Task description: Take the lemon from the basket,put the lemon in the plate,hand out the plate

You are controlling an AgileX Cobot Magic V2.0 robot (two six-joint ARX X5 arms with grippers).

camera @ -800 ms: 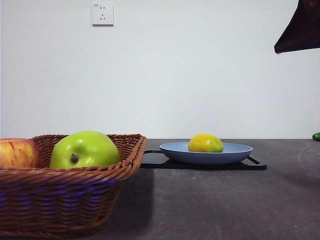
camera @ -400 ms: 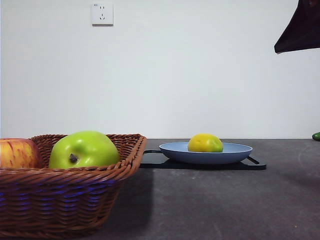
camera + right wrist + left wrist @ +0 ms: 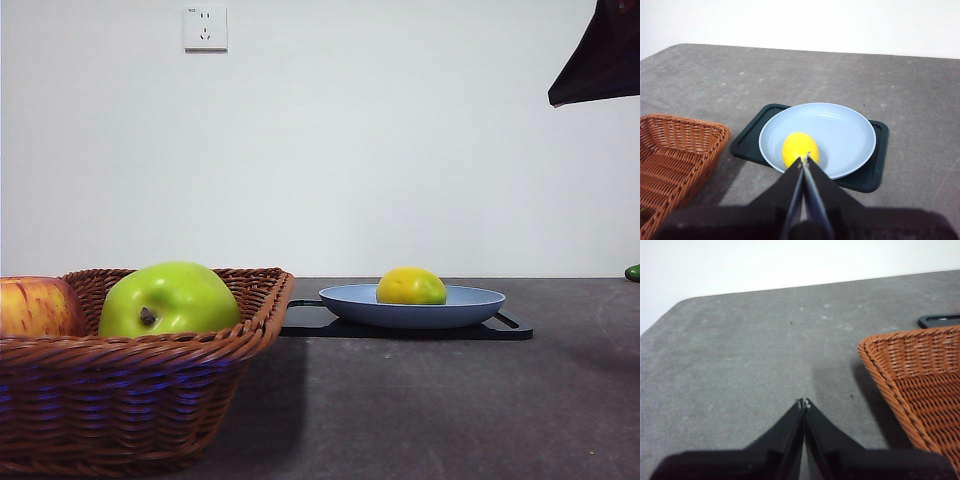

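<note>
With the right gripper (image 3: pixel 805 159) closed on nothing and clear of the lemon (image 3: pixel 411 287), tilting the plate (image 3: pixel 470 303) during handover probably rolls the fruit off.

You won't find any readable text here; the wall socket (image 3: pixel 205 28) at eleven o'clock bears only an illegible mark.

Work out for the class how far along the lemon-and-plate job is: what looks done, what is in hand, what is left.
Done: the lemon lies in the plate, out of the basket; the plate sits on a black tray. In hand: nothing is gripped; the right hand hangs shut in the air to the right and short of the plate, and the left hand, also shut, waits over bare table beside the basket. Left: grasping the plate and handing it out.
</note>
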